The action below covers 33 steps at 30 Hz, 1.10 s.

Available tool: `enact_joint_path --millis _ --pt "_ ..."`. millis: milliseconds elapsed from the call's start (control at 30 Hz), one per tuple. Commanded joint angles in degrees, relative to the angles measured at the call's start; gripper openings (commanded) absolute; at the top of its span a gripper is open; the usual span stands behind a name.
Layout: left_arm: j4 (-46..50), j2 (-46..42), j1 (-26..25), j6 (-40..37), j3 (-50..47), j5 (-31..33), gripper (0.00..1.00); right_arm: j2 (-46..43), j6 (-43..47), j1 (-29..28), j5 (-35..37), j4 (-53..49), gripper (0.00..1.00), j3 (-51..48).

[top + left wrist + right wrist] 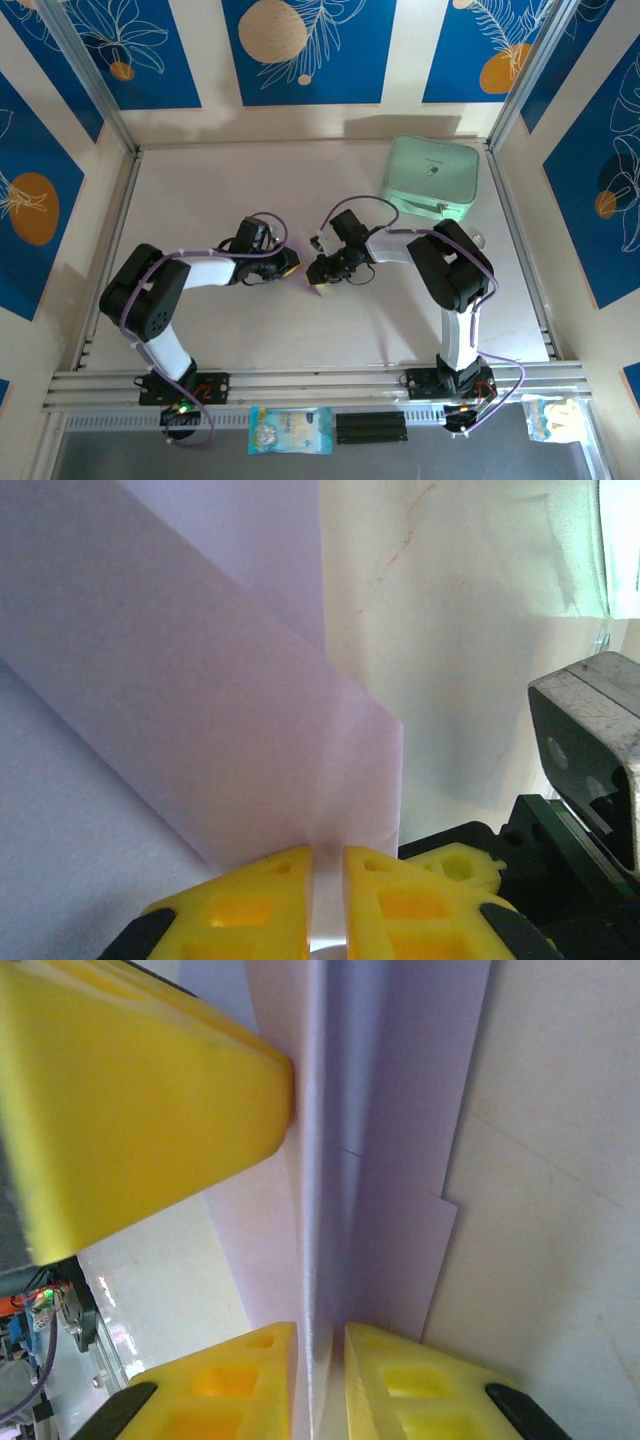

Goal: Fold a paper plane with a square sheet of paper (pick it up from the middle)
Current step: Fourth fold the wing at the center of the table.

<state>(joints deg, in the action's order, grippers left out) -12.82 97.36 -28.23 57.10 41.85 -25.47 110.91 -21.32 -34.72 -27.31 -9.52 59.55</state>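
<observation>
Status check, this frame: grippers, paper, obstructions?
Left gripper shut on sheet of paper, at its edge. Right gripper shut on its ridge. Paper part-folded, mid-table. Mint-green case back right, clear.

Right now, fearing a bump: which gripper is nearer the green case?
Right. The right gripper is left of the green case, toward the bases; the left gripper is farther left.

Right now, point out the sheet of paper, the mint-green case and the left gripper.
sheet of paper point(200, 700): left wrist view, flat lilac face.
mint-green case point(432, 178): top external view, lid centre.
left gripper point(327, 878): left wrist view, between fingertips.
</observation>
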Motion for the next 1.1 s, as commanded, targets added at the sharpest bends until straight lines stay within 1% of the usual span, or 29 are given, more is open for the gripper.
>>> enact_joint_path --millis 0,333,733,1067 --pt "2.2 1.2 0.4 -0.7 1.3 -0.3 0.17 0.8 -1.2 0.8 -0.5 -0.3 0.21 -1.6" --pt "2.4 2.3 0.4 -0.8 1.9 -1.0 0.17 0.1 -2.3 1.4 -1.3 0.6 0.21 -2.2" --pt "2.3 2.3 0.4 -1.7 2.3 -2.3 0.2 -2.4 -3.9 1.6 -0.3 0.6 0.22 -2.3" --pt "1.9 2.2 0.4 -1.9 2.1 -3.0 0.22 -3.8 -5.5 1.5 0.3 0.6 0.26 -2.1"
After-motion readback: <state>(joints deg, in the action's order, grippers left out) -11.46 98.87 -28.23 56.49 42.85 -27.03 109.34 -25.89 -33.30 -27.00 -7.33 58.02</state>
